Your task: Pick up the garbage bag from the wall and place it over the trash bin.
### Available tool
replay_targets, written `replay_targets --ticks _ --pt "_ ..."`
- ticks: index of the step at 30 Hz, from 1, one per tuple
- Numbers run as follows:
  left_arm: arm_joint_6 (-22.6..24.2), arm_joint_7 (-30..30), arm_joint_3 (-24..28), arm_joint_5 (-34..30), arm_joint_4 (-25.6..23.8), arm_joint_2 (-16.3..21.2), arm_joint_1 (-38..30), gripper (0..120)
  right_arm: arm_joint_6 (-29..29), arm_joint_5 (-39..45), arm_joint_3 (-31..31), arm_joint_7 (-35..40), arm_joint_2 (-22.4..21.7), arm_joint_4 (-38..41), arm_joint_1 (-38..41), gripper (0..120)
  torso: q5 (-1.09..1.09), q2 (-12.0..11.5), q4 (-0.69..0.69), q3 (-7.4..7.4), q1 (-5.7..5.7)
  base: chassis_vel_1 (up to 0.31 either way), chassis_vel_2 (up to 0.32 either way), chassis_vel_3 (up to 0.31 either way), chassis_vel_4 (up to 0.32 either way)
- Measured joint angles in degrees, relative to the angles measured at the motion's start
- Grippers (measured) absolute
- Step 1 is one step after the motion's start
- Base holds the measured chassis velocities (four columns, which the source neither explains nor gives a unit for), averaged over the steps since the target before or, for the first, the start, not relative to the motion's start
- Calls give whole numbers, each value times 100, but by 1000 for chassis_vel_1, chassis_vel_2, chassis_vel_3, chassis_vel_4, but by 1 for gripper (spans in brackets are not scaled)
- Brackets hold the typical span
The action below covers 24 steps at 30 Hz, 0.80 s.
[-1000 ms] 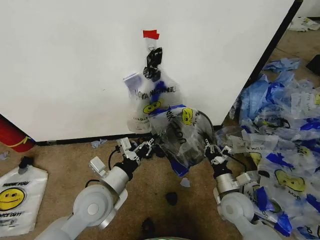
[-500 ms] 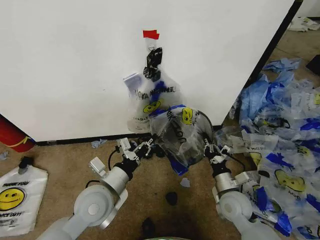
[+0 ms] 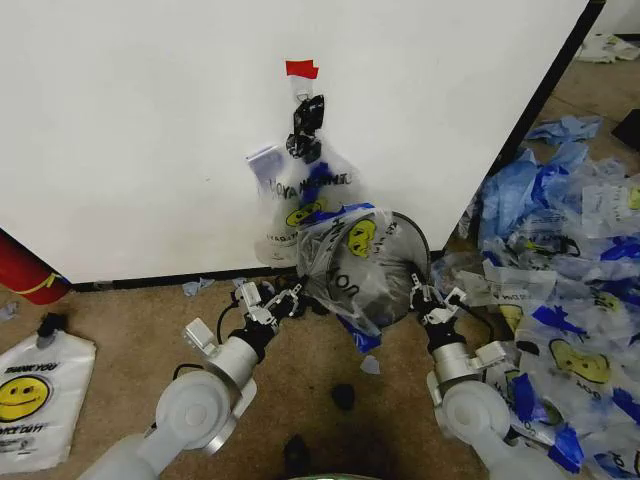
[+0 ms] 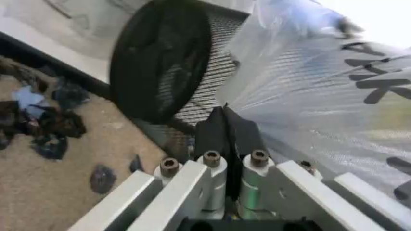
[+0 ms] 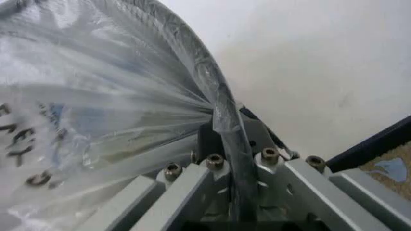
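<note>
The thin see-through plastic garbage bag (image 3: 352, 268) lies over the small round black wire-mesh trash bin (image 3: 408, 232), near the large white wall (image 3: 140, 130). The left gripper (image 3: 292, 296) is at its left, the right gripper (image 3: 421, 297) at its right.

right pincer (image 5: 226, 126) clamping garbage bag (image 5: 96, 106) — white wall (image 5: 308, 62)
</note>
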Motion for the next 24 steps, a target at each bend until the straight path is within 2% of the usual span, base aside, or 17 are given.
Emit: replay_targets --ticks 22,24 --pt "-169 92 136 381 510 -214 -122 0 -129 165 -78 234 -107 219 18 0 1 0 0 0 0 0 0 0 0" --pt "-298 210 249 556 760 -259 -159 0 -183 179 -85 414 -107 347 -33 0 1 0 0 0 0 0 0 0 0"
